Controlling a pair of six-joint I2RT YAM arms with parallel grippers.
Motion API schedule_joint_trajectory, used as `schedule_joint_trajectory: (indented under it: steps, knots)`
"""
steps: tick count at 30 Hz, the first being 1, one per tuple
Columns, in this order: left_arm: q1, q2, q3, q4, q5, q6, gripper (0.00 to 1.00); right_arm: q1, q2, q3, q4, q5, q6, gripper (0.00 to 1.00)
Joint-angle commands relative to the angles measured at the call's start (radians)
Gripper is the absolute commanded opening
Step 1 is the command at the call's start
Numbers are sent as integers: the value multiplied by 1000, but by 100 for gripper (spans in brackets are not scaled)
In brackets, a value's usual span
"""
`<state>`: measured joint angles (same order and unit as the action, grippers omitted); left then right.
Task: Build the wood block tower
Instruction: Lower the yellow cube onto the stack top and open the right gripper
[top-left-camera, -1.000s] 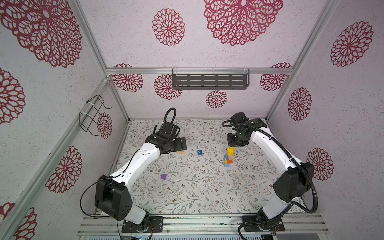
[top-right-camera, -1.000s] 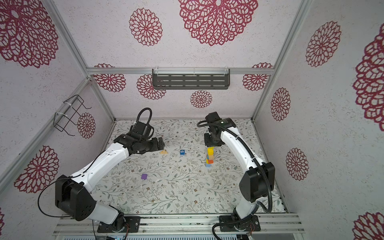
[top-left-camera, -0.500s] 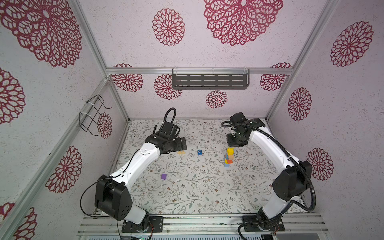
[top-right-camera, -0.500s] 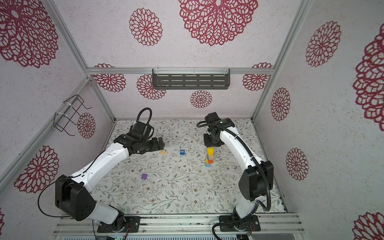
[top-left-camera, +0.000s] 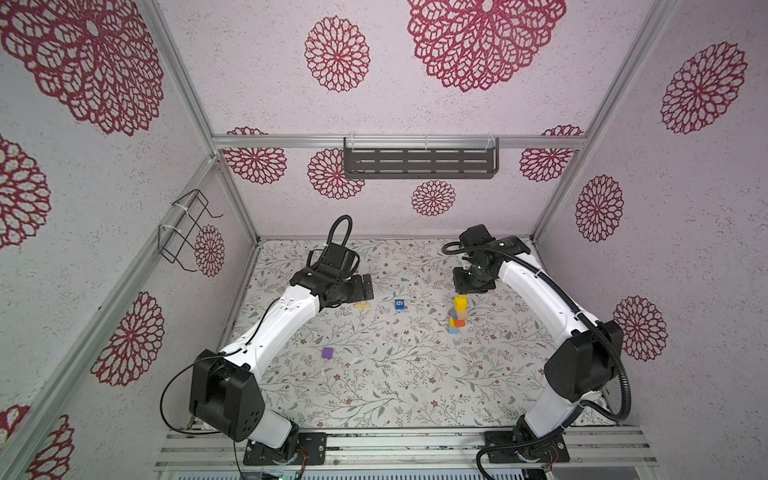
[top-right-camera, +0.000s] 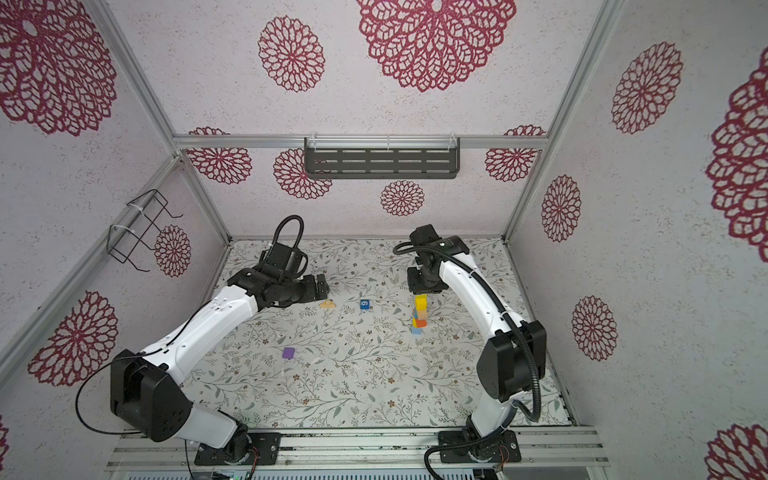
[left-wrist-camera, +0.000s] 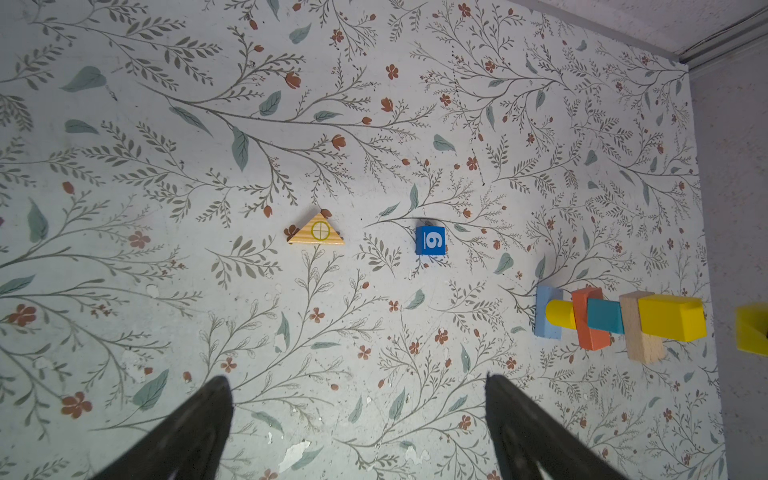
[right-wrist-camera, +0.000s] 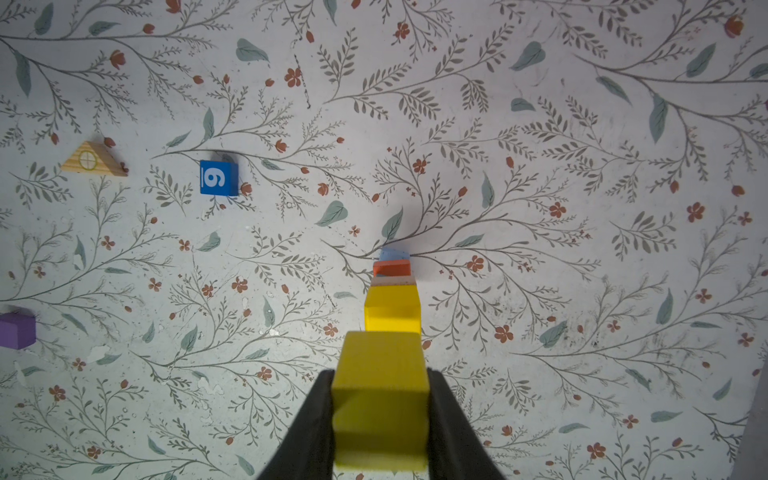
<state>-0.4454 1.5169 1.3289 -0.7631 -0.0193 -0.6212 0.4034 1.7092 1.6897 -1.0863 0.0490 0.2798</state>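
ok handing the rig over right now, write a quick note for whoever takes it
Left tool: open, empty, above the table near the tan triangle.
Right tool: shut on a yellow block, held over the tower, clear of its top.
Done: six blocks stacked, from the base light blue, yellow cylinder, orange, teal, tan, yellow.
Left: set the held block on top; then the triangle, blue "6" cube and purple block, all lying loose.
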Motion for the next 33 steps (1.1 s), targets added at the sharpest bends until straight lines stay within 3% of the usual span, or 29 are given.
schedule_joint_trajectory:
  steps: [1, 33]
  knots:
    - [-5, 4, 9, 18, -16, -7, 97, -12, 1, -14, 2, 8, -9, 34]
    - [-5, -4, 6, 10, -20, -5, 97, -21, 8, -44, 27, -24, -1, 34]
